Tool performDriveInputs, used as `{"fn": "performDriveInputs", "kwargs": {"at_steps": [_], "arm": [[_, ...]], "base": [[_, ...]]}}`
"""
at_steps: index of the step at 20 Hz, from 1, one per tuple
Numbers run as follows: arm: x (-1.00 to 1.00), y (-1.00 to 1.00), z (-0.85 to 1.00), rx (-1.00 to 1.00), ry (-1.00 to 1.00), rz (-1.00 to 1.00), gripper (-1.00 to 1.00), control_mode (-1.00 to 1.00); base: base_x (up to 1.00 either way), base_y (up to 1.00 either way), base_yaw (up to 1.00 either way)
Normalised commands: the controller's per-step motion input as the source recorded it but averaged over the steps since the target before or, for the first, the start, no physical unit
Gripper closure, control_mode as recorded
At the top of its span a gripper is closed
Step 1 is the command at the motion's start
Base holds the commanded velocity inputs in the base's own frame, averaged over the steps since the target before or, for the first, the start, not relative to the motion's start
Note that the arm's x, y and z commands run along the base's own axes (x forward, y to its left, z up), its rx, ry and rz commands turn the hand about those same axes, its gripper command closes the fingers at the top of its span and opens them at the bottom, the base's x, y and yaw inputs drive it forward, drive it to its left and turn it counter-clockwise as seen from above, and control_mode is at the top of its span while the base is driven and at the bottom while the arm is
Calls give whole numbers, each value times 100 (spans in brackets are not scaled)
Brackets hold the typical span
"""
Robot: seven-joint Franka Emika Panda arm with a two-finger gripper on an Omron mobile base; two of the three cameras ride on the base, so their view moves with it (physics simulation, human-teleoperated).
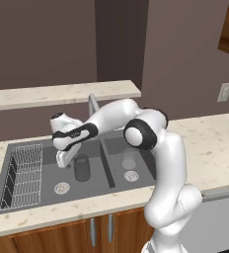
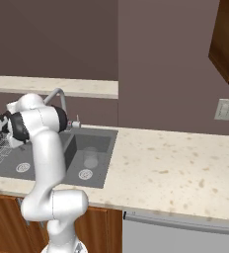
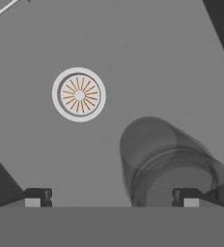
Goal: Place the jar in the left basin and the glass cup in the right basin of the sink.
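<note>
Now the gripper (image 3: 111,198) gapes wide over the dark-grey left basin (image 1: 47,173), holding nothing.

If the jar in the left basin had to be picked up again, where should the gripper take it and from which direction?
Judging by the pictures, grip the jar across its straight cylindrical body, just below the narrower neck, coming down from above. It stands upright on the left basin floor beside the drain, and the open gripper already hangs over it.

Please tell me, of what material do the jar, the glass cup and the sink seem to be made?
Jar: smoky dark-grey glass, likely; the basin floor shows through it.
Glass cup: clear, nearly colourless glass; barely visible against the basin.
Sink: matte dark-grey, perhaps composite or coated metal; no reflections. Its drains look like shiny steel.
</note>
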Motion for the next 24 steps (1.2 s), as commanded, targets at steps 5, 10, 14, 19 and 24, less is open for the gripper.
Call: {"fn": "performDriveInputs", "kwargs": {"at_steps": [5,10,14,19,24], "arm": [[-14,-2,28,-2,-1,0,-100,-100],[-21,-2,27,0,0,-1,-100,-100],[-23,-4,32,0,0,-4,-100,-100],[-27,-12,21,0,0,-7,-100,-100],[-25,-18,16,0,0,-9,-100,-100]], "base": [[0,0,0],[0,0,0],[0,0,0],[0,0,0],[0,0,0]]}}
